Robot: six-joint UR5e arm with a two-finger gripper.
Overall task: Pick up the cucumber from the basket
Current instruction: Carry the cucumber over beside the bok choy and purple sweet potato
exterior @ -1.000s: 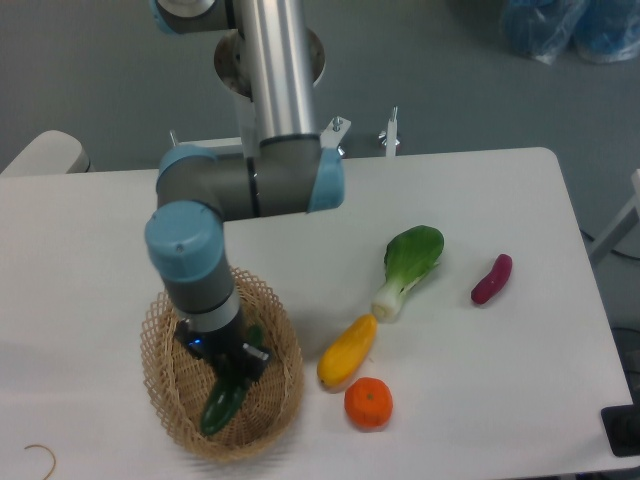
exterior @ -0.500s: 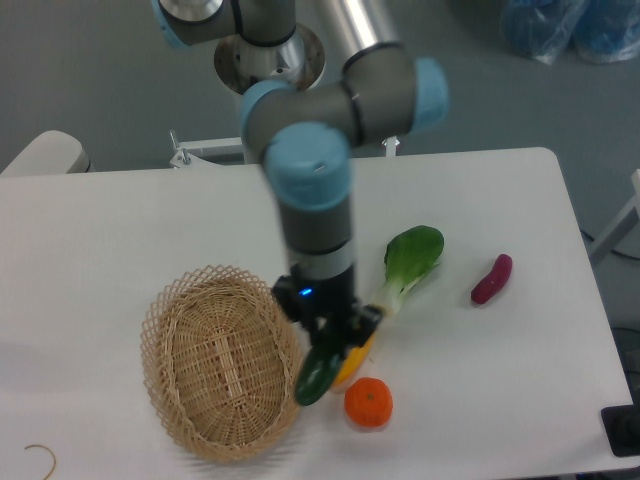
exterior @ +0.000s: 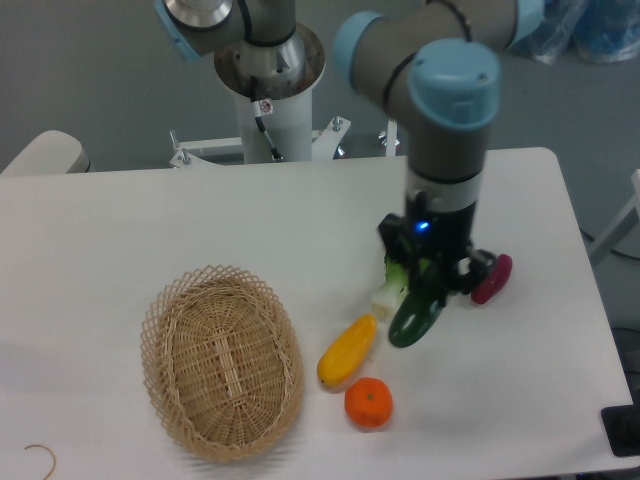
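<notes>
My gripper point(exterior: 432, 283) is shut on the dark green cucumber point(exterior: 413, 318) and holds it above the table, right of the middle. The cucumber hangs tilted, its lower end down and to the left. The tan wicker basket point(exterior: 222, 361) sits at the front left with nothing in it, well to the left of the gripper. The arm hangs over the bok choy and hides most of it.
A yellow squash point(exterior: 347, 350) and an orange point(exterior: 368, 402) lie right of the basket. The bok choy's white stem point(exterior: 387, 296) shows left of the gripper. A purple eggplant point(exterior: 494, 279) lies just right of it. The robot's base point(exterior: 270, 90) stands behind the table.
The arm has lifted the cucumber out of the basket and carried it to the right, past the squash, to above the bok choy. The basket is left empty.
</notes>
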